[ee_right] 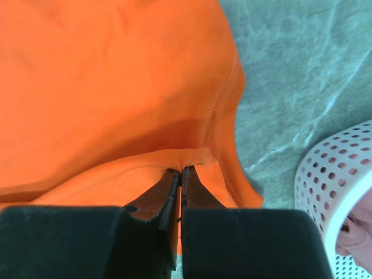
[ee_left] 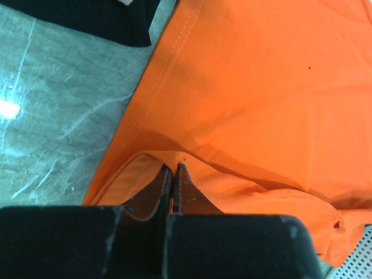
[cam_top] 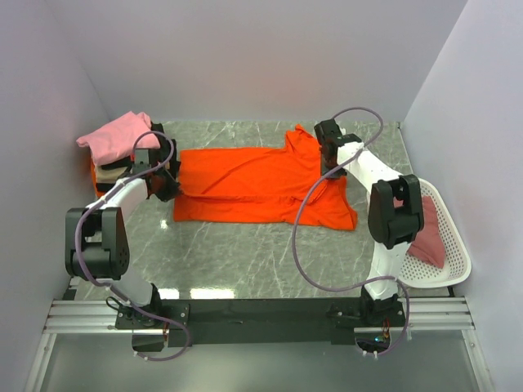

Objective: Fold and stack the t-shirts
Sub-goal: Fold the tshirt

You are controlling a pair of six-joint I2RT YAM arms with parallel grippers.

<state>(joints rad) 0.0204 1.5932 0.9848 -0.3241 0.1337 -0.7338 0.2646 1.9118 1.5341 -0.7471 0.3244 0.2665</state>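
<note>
A large bright orange t-shirt [cam_top: 253, 184] lies spread across the middle of the table, its near long edge partly folded over. My left gripper [cam_top: 167, 175] is shut on the shirt's left edge; in the left wrist view [ee_left: 173, 168] the jaws pinch a fold of orange cloth [ee_left: 250, 87]. My right gripper [cam_top: 331, 159] is shut on the shirt's right part near the sleeve; in the right wrist view [ee_right: 181, 171] the jaws pinch a raised fold of orange cloth [ee_right: 104, 81]. A pink shirt [cam_top: 114, 135] tops a folded stack at far left. A dusty rose-red shirt [cam_top: 429, 233] lies in the basket.
The white lattice basket [cam_top: 462, 261] stands at the right edge, also in the right wrist view [ee_right: 331, 174]. The stack under the pink shirt includes beige and orange layers [cam_top: 105, 173]. Black cloth [ee_left: 99, 17] shows at the top of the left wrist view. Grey walls enclose the table.
</note>
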